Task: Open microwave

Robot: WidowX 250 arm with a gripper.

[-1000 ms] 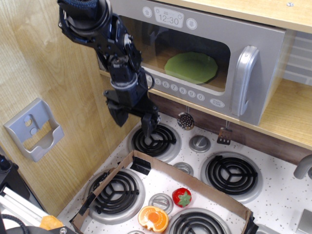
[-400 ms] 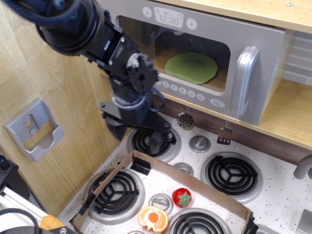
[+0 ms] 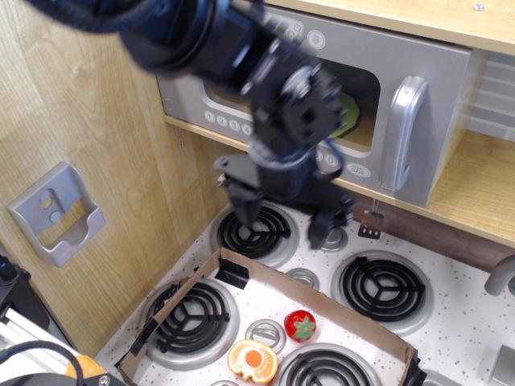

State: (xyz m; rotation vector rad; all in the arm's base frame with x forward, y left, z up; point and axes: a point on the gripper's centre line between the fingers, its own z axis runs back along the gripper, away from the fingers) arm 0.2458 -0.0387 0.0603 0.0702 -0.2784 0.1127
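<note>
The grey toy microwave (image 3: 438, 88) sits on the wooden shelf above the stove, its window door closed. Its chunky silver vertical handle (image 3: 402, 133) is at the door's right side. A sliver of the green plate (image 3: 348, 112) shows inside behind my arm. My black gripper (image 3: 286, 217) hangs in front of the microwave's lower middle, over the back burners, fingers (image 3: 245, 211) pointing down and spread apart, holding nothing. It is left of and below the handle, not touching it. The clock face is hidden by my arm.
A toy stove top with black coil burners (image 3: 382, 285) lies below. A cardboard tray (image 3: 322, 301) on it holds a toy strawberry (image 3: 301, 325) and an orange half (image 3: 253, 360). A grey wall holder (image 3: 55, 211) is at left. A small spatula (image 3: 370, 225) hangs under the shelf.
My arm has swung to the right and slightly up, from over the back left burner to in front of the microwave door, now covering the clock and most of the plate.
</note>
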